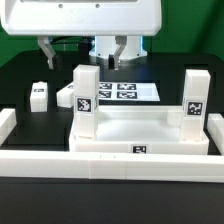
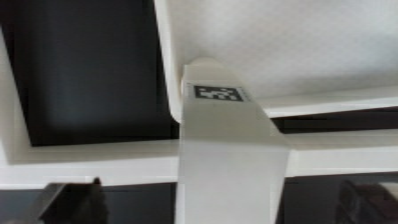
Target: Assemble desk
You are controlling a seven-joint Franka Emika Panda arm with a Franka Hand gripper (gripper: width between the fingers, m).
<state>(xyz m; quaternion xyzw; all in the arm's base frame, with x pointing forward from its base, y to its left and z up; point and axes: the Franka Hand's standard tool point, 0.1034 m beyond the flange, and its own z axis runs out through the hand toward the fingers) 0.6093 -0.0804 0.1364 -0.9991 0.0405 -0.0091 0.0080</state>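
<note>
The claw (image 1: 83, 50) hangs wide open and empty above the left upright leg. Its bulky white body is cut off by the edge of the exterior view. In the wrist view only its dark fingertips (image 2: 71, 200) show, blurred at the corners.

The large white rectangular plastic tabletop with a raised rim (image 1: 150, 135) lies on the worktop, just behind the long white border rail (image 1: 110, 165). Two tagged square white legs stand upright at its corners, one on the exterior view's left (image 1: 85, 95) and one on its right (image 1: 194, 98). Whether they sit fully in their sockets cannot be told.

The wrist view looks down on a tagged leg, and the leg's upper end runs out of frame.

A small loose white leg (image 1: 40, 95) stands apart on the worktop at the exterior view's left. Another small tagged white piece (image 1: 65, 97) is half hidden behind the left upright leg. The marker board (image 1: 120, 90) lies beyond the tabletop, partly covered.
</note>
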